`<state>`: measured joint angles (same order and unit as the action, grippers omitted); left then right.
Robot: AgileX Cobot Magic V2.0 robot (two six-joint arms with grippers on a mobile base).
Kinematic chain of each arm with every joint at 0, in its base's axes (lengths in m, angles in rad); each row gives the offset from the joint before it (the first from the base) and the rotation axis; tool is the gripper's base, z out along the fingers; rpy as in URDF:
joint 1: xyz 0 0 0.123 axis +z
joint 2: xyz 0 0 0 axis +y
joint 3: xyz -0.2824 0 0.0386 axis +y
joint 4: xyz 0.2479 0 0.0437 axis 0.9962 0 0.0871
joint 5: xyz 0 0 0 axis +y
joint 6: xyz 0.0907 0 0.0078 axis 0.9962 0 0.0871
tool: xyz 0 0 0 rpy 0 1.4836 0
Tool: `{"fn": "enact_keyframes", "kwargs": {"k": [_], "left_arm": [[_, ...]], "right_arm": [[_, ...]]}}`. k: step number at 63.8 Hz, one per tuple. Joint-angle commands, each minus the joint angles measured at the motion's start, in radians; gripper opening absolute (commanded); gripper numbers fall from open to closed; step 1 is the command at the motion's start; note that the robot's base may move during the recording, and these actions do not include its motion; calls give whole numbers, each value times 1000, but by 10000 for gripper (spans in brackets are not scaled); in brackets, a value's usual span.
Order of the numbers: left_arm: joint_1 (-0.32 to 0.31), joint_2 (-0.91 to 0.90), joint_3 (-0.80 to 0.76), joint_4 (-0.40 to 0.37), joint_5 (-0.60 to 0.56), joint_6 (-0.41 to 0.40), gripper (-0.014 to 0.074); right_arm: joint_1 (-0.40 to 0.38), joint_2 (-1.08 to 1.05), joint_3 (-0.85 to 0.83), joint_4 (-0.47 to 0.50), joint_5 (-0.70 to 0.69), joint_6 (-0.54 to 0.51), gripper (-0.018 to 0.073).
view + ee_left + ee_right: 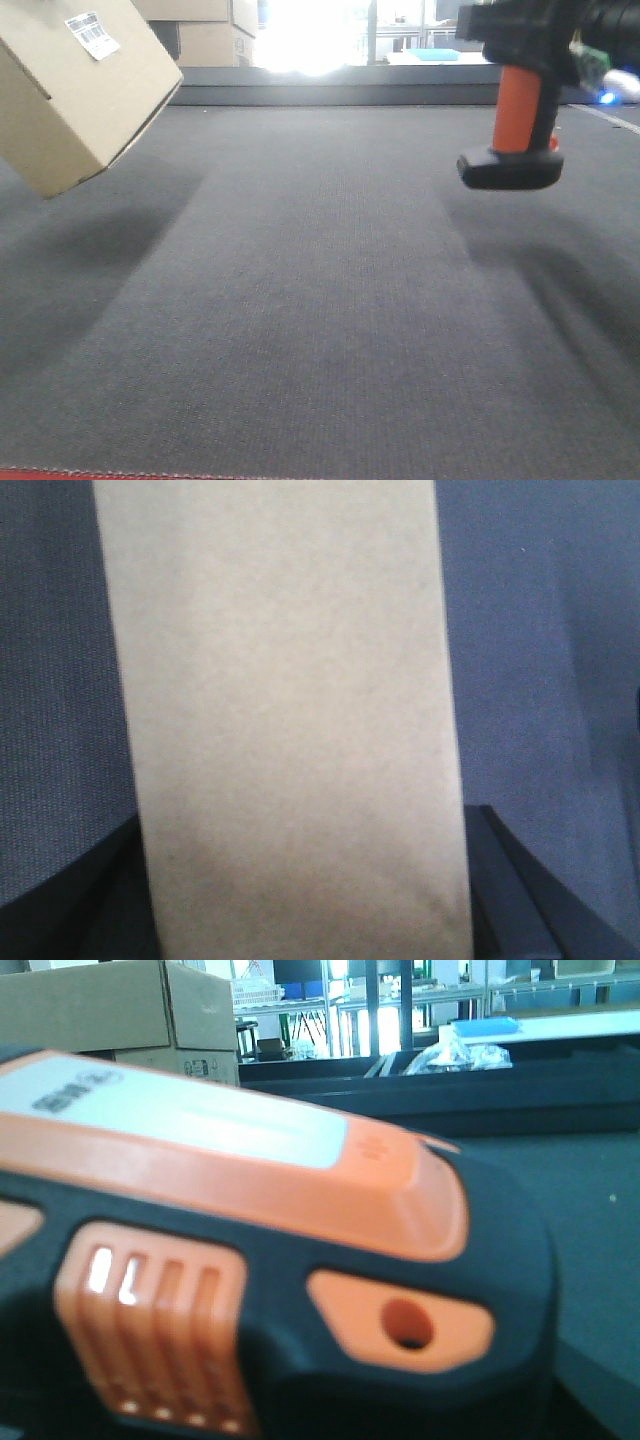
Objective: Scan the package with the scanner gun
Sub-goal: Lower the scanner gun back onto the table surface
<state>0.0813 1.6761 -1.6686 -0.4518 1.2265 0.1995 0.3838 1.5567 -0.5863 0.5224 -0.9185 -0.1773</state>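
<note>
The scanner [300, 1260] fills my right wrist view, too close to be sharp: orange top stripe over a black body, running from upper left down toward the right. From the front view I see the scanner [520, 100] hanging at the upper right, clear of the grey desk [320, 330], with its shadow below. Its orange handle stands near upright with the flat black base lowest, and the right pincer's fingers lie across the top, tips toward the left, the package's side. The dark mass behind it is the right pincer [603, 25]; its fingers merge with the black body, but they are clamped on the scanner.

The package [70, 90] is at the upper left, also off the desk and well apart from the scanner. It is tilted, one corner lowest, and the face with the white sticker [92, 33] is turned up and toward the right. In my left wrist view the package [290, 730] runs lengthwise straight away from the camera, and the left pincer [300, 925] is pinching it, a dark finger [510, 890] against each side.

Tan cartons [215, 30] stand beyond the desk's far edge.
</note>
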Motion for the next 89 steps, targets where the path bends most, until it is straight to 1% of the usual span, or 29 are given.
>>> {"fn": "enact_keyframes", "kwargs": {"k": [1,12,25,46,60,64,68,69,70,77,78,82,89], "left_arm": [[-6,-14,-8,-17,-5,-2,-111],[-6,-14,-8,-17,-5,-2,-111],[-6,-14,-8,-17,-5,-2,-111],[-6,-14,-8,-17,-5,-2,-111],[-6,-14,-8,-17,-5,-2,-111],[-6,-14,-8,-21,-5,-2,-111],[-6,-14,-8,-28,-5,-2,-111],[-6,-14,-8,-31,-5,-2,-111],[-6,-14,-8,-33,-5,-2,-111],[-6,-14,-8,-44,-5,-2,-111],[-6,-14,-8,-44,-5,-2,-111],[-6,-14,-8,-44,-5,-2,-111],[-6,-14,-8,-44,-5,-2,-111]], "right_arm": [[-4,22,-4,-28,-92,39,-155],[-4,78,-4,-30,-128,39,-155],[-4,112,-10,-45,-129,39,-155],[-4,113,-10,-45,-52,39,-155],[-4,113,-10,-45,-29,39,-145],[-4,113,-10,-45,-27,39,-82],[-4,113,-10,-45,-27,39,50],[-4,113,-10,-45,-25,39,69],[-4,113,-10,-45,-26,39,125],[-4,113,-10,-45,-25,39,402],[-4,113,-10,-45,-25,39,453],[-4,113,-10,-45,-23,39,568],[-4,113,-10,-45,-21,39,568]]}}
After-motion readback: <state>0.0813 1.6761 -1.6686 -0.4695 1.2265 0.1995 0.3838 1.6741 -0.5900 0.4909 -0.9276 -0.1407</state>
